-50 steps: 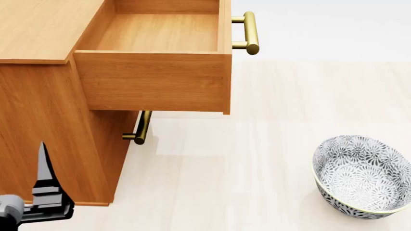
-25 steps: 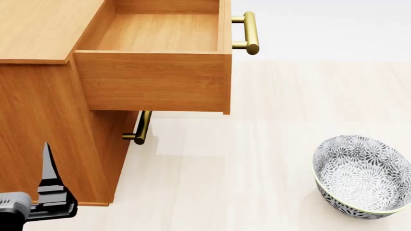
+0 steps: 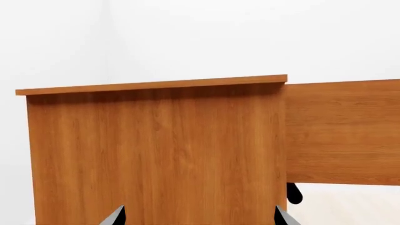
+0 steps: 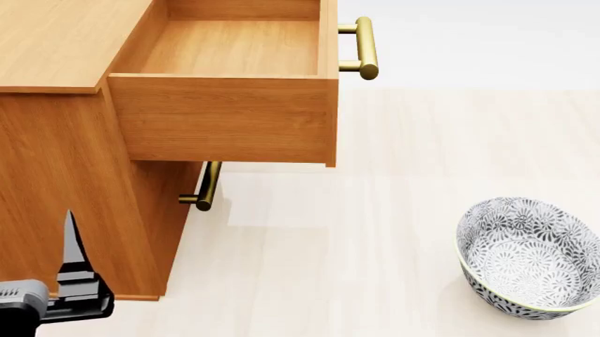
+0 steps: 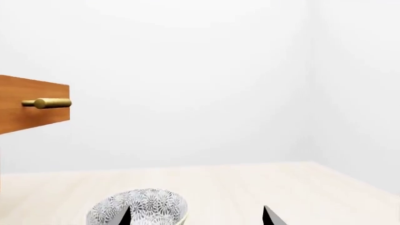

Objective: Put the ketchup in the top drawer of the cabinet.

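Left tool [image 4: 70, 232] upright beside the cabinet [image 4: 56, 175]

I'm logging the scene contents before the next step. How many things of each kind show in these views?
Cabinet: 1
Open top drawer: 1
Brass bar handles, upper and lower: 2
Patterned bowl: 1
Ketchup can: 0, not in view
Total: 5

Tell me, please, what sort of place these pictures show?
Most likely a bare simulated room set up as a manipulation test scene, not a furnished home: a lone wooden cabinet with its top drawer pulled open and empty, a patterned bowl on the pale plank tabletop, and blank white walls.
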Robot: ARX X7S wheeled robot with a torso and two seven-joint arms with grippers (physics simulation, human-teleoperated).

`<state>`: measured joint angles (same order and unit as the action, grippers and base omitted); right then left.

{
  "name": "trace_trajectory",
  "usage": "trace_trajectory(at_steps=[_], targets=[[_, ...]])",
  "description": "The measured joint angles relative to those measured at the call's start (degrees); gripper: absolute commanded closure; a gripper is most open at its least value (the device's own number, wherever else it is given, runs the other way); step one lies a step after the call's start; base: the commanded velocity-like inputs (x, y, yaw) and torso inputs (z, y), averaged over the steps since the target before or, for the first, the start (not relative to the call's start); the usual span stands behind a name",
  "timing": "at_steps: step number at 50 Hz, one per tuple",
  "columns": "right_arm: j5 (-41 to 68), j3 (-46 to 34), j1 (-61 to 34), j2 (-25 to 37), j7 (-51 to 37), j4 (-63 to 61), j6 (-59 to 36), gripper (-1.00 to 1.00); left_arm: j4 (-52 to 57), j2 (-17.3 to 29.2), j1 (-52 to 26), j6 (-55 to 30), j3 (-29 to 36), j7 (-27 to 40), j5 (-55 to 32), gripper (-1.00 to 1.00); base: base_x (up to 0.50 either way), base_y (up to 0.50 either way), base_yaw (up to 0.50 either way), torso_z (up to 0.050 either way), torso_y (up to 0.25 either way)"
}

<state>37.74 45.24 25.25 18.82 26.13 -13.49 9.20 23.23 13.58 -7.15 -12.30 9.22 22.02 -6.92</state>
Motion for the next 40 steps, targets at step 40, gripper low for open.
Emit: trace_trajectory(at_steps=[40], targets=[[-4.4, -4.2, -5.2, -4.2, 4.6, 12.8, 7.3, -1.0, -1.4, 0.8, -0.3, 0.9, 0.2, 1.2, -1.2, -1.0, 0.0, 0.0, 0.0, 0.0, 0.0]])
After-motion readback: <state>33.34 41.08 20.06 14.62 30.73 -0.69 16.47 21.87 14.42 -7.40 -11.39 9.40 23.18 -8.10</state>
